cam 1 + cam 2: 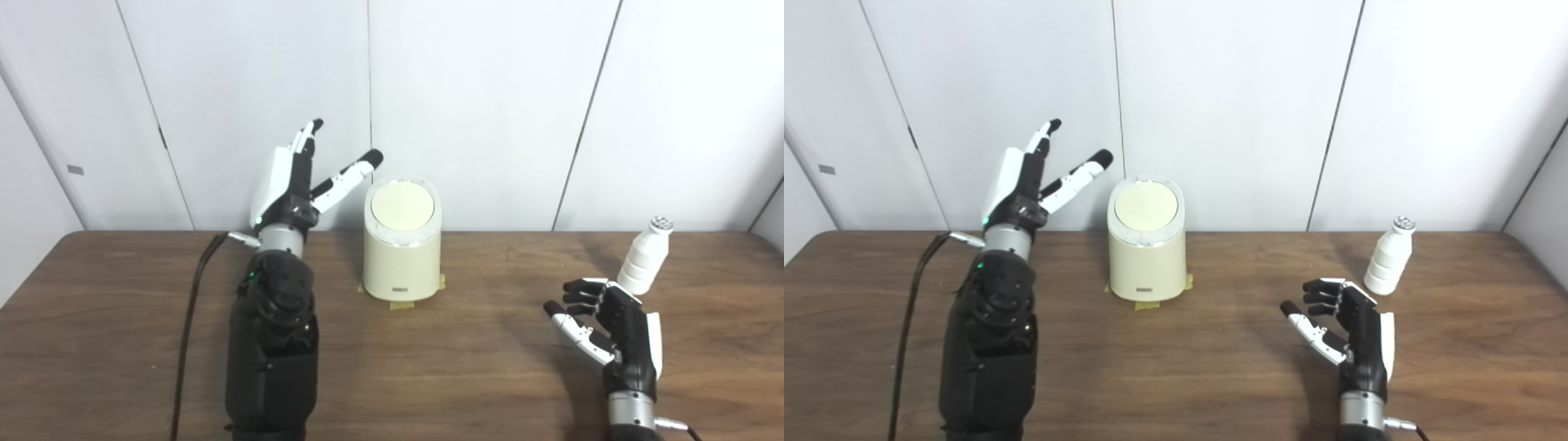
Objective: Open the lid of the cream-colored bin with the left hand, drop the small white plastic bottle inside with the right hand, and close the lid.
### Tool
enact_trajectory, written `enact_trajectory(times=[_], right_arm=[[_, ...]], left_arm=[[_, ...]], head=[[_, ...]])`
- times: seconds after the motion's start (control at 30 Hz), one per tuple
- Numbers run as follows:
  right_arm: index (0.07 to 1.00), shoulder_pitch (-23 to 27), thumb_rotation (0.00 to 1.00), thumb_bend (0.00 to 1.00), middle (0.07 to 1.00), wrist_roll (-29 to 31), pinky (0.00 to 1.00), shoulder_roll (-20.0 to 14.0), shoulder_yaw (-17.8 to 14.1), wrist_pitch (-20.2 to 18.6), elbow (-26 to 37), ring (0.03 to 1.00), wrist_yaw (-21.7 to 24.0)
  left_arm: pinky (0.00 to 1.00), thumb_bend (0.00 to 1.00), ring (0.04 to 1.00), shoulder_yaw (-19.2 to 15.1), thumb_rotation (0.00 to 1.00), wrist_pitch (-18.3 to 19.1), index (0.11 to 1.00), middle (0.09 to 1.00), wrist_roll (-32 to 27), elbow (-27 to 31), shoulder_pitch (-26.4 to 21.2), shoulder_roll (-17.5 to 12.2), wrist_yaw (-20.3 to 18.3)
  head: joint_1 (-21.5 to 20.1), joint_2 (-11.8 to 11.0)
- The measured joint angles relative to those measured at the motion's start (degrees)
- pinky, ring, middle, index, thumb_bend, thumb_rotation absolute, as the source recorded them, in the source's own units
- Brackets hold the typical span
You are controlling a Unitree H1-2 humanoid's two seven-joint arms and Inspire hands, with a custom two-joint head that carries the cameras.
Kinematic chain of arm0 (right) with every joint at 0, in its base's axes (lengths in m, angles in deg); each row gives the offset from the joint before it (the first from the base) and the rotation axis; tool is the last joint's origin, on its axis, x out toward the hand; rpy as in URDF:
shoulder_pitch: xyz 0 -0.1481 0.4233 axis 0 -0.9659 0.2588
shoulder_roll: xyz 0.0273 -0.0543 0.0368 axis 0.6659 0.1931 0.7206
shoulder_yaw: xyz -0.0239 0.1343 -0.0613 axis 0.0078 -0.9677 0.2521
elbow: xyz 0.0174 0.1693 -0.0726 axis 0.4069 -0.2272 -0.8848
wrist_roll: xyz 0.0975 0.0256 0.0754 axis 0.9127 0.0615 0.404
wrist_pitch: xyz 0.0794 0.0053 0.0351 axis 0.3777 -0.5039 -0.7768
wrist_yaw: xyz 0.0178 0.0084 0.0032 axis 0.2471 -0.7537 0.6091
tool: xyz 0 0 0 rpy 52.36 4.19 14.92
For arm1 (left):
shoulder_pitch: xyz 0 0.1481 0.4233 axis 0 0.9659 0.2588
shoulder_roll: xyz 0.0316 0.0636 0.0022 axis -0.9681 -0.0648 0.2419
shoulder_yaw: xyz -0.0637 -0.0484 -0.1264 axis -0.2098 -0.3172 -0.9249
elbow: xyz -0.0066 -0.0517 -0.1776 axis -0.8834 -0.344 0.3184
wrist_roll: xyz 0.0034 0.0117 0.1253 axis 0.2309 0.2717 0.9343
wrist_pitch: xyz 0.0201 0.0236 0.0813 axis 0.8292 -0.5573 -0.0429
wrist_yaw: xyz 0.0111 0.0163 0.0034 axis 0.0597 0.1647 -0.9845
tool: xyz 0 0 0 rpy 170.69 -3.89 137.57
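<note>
The cream-colored bin (401, 260) stands at the middle back of the table, taped down, its round lid (402, 207) shut and tilted toward me. My left hand (294, 180) is raised to the left of the bin, above lid height, open with fingers spread and thumb pointing toward the lid, not touching it. The small white plastic bottle (644, 257) stands upright at the right back. My right hand (603, 321) sits low in front of and left of the bottle, open with fingers half curled, holding nothing.
The brown wooden table (465, 367) runs wall to wall under everything. A black cable (190, 318) trails from the left wrist down to the front edge. White wall panels stand close behind the bin and bottle.
</note>
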Motion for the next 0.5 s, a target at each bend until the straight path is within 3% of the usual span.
enact_trajectory(times=[0.3,0.5], right_arm=[[0.490,-0.01,0.15,0.48,0.579,0.10,0.48,0.05,0.11,-0.12,0.16,0.563,0.03],[0.490,-0.08,0.14,0.48,0.580,-0.04,0.48,0.04,0.06,-0.40,0.27,0.562,-0.05]], left_arm=[[1.00,0.91,1.000,3.53,0.87,0.00,1.000,1.000,2.81,-7.22,-2.36,-0.88,2.95],[1.00,0.91,1.000,3.87,0.83,0.00,1.000,1.000,3.95,-10.08,-2.24,-1.76,3.84]], head=[[-0.61,0.44],[-0.79,0.53]])
